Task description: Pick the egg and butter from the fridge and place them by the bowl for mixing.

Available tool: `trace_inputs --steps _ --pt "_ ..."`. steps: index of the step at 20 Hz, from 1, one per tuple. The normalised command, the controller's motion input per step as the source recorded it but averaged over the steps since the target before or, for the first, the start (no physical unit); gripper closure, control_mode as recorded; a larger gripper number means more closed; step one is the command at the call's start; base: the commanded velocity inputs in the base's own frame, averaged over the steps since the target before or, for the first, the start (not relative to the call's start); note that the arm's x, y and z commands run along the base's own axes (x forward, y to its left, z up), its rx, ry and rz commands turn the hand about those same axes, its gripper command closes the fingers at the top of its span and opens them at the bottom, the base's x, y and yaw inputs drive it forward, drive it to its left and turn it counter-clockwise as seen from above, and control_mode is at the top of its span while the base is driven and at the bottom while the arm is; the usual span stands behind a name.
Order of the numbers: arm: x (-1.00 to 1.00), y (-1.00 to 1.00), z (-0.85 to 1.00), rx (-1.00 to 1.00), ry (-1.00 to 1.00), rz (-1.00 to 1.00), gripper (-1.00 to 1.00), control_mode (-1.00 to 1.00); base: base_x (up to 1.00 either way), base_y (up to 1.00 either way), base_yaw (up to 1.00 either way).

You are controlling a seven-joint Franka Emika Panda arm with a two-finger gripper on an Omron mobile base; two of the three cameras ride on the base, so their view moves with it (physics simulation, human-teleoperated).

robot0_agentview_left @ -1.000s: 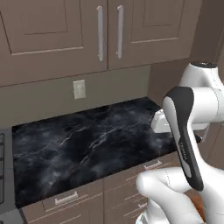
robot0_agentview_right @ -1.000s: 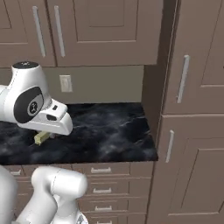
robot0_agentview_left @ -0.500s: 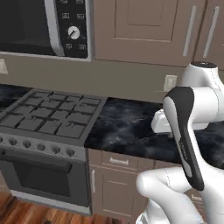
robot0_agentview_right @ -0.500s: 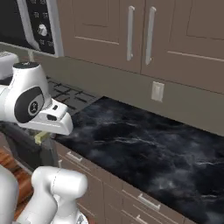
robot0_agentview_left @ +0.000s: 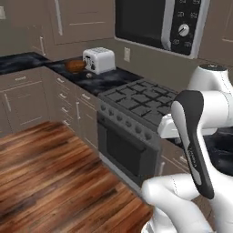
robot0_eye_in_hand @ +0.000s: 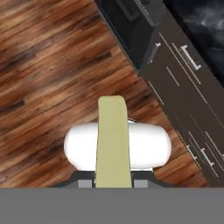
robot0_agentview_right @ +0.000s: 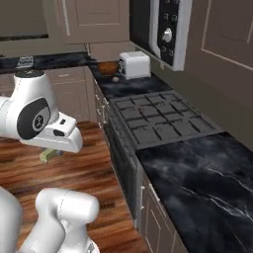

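The whole scene has shifted in the last second: before, the cameras looked at a bare black worktop under grey cabinets, then at the stove, and now they look along the kitchen to its far corner, so it is the base that has turned and driven, not the things that have moved. The pincer (robot0_eye_in_hand: 114,181) is clenched on the butter (robot0_eye_in_hand: 113,142), a pale yellow stick that stands out from between the jaws over the wooden floor (robot0_eye_in_hand: 52,70); in the right base view one end of it shows under the white hand (robot0_agentview_right: 50,155). At the far end of the black worktop (robot0_agentview_left: 98,77) the brown bowl (robot0_agentview_left: 75,66) sits close beside the white toaster (robot0_agentview_left: 99,60), and a small tan lump, which I take for the egg (robot0_agentview_right: 115,79), lies on the worktop just in front of the bowl. The stove (robot0_agentview_right: 160,121) and the microwave (robot0_agentview_left: 161,22) are between the robot and that corner. To my judgement the egg is already delivered, and the butter is on its way; the base must come nearer before the arm can put it down by the bowl.
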Motion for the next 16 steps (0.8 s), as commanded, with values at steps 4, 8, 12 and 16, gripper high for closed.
trace_inputs --steps 4,8,12,16 --pt "0.0 0.0 0.0 0.0 0.0 0.0 1.0 1.0 0.78 0.99 0.55" --pt "0.0 0.0 0.0 0.0 0.0 0.0 1.0 1.0 1.0 1.0 0.42" --pt "0.0 0.0 0.0 0.0 0.0 0.0 1.0 1.0 1.0 1.0 0.29" --pt "0.0 0.0 0.0 0.0 0.0 0.0 1.0 1.0 1.0 1.0 0.1"
